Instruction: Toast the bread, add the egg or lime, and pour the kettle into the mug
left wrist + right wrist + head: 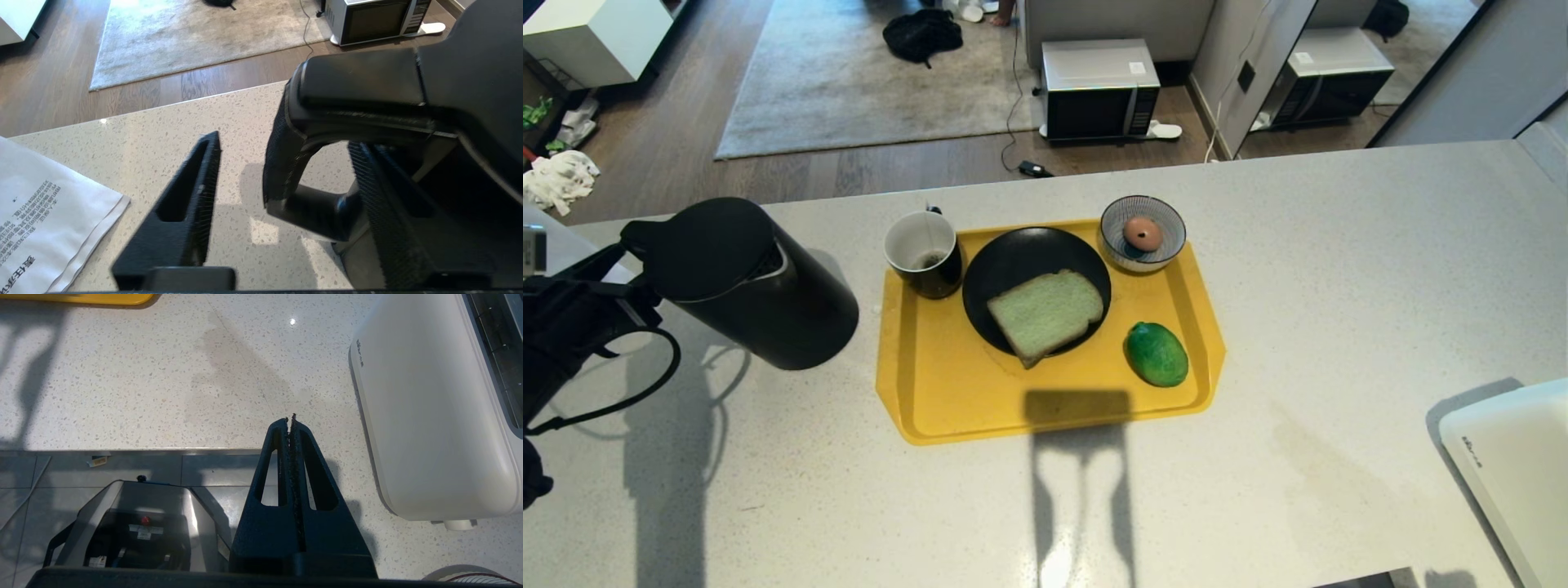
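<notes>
Kettle (760, 286) standing left of tray (931, 408), left gripper (282, 196) releasing around handle; bread (1045, 314) plated, lime (1156, 354) near-right, mug (925, 253) far-left. Right gripper (291, 420) clenched, empty. Appearing nearly finished.

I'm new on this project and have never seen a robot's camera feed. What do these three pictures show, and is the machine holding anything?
It is a two-armed robot; each arm ends in a pincer. One picture looks down from its head, the other two from cameras on its wrists.

On the counter sits a yellow tray with a black plate carrying the bread, the mug, a striped bowl with an egg, and the lime. The kettle stands left of the tray.

The left pincer is open, its fingers either side of the kettle's handle and not clamped on it. The right pincer is shut and empty, beside a white appliance.
</notes>
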`<state>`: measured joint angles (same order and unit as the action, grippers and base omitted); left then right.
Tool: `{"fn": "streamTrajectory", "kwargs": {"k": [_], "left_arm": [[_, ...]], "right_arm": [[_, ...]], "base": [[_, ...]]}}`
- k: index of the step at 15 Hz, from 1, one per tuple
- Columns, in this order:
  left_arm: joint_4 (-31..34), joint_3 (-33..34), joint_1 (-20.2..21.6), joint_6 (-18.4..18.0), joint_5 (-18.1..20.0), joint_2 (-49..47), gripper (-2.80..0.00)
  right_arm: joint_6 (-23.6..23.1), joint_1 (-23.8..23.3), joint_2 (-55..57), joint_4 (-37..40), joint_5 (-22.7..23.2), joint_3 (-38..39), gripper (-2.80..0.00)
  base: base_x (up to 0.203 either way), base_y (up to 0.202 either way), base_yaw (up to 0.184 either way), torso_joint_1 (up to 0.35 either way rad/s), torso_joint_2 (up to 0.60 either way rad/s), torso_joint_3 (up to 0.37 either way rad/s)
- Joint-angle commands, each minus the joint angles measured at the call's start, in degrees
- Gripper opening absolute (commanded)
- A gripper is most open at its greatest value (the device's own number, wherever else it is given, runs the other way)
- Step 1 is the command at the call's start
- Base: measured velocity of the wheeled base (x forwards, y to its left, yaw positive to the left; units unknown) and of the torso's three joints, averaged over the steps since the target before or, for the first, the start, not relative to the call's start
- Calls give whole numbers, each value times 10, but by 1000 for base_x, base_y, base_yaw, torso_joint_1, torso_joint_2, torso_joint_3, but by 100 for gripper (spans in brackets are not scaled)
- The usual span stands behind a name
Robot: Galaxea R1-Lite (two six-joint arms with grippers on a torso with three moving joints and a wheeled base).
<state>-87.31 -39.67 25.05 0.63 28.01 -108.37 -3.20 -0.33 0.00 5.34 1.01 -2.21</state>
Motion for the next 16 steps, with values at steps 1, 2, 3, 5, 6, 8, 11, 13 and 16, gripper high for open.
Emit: {"fn": "streamTrajectory", "kwargs": {"k": [1, 2, 3, 5, 6, 8, 11, 13, 16], "left_arm": [[-4, 16, 0, -2, 2, 6, 0], [-4, 28, 0, -3, 2, 12, 0], [-4, 46, 0, -3, 2, 21, 0], [-4, 95, -1, -3, 2, 47, 0], [-4, 127, -1, -3, 2, 70, 0], [-4, 178, -1, -4, 2, 114, 0], [-4, 208, -3, -3, 2, 178, 0], [-4, 211, -6, -1, 2, 211, 0], [-4, 209, -6, 2, 2, 250, 0]], "right_arm": [[0, 0, 0, 0, 0, 0, -280], [0, 0, 0, 0, 0, 0, -280], [0, 0, 0, 0, 0, 0, -280], [0, 0, 0, -1, 0, 0, -280], [0, 0, 0, 0, 0, 0, -280], [0, 0, 0, 0, 0, 0, -280], [0, 0, 0, 0, 0, 0, -280], [0, 0, 0, 0, 0, 0, -280], [0, 0, 0, 0, 0, 0, -280]], "base": [[0, 0, 0, 0, 0, 0], [0, 0, 0, 0, 0, 0], [0, 0, 0, 0, 0, 0], [0, 0, 0, 0, 0, 0], [0, 0, 0, 0, 0, 0], [0, 0, 0, 0, 0, 0], [0, 0, 0, 0, 0, 0], [0, 0, 0, 0, 0, 0], [0, 0, 0, 0, 0, 0]]}}
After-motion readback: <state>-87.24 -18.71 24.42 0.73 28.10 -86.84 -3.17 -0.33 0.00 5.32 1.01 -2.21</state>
